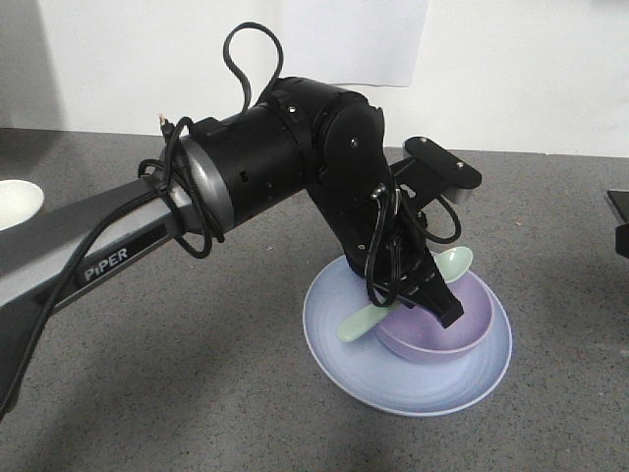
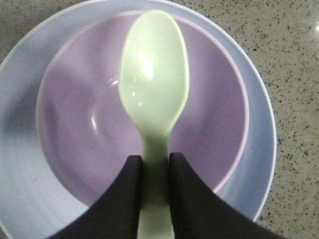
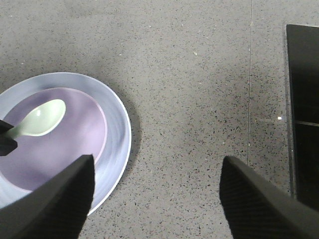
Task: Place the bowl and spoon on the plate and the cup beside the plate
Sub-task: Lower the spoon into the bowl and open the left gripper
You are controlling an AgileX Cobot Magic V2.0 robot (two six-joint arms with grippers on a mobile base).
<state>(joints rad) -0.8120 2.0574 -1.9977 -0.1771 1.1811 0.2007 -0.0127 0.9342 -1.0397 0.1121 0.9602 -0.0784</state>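
While my left claw [image 2: 154, 158] clamps the mint-green plastic spoon [image 2: 153, 84] over the glossy lilac bowl [image 2: 75, 124] sitting on the round pale-blue plate [image 2: 20, 99], no cup shows.

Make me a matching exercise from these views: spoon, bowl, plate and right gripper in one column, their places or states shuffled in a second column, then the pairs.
Column one
1. spoon
2. bowl
3. plate
4. right gripper

Column two
A. open, over the grey counter beside the plate
B. sits on the plate
C. clamped in the left gripper, scoop over the bowl
D. lies on the counter, carrying the bowl

Pairs: 1-C, 2-B, 3-D, 4-A
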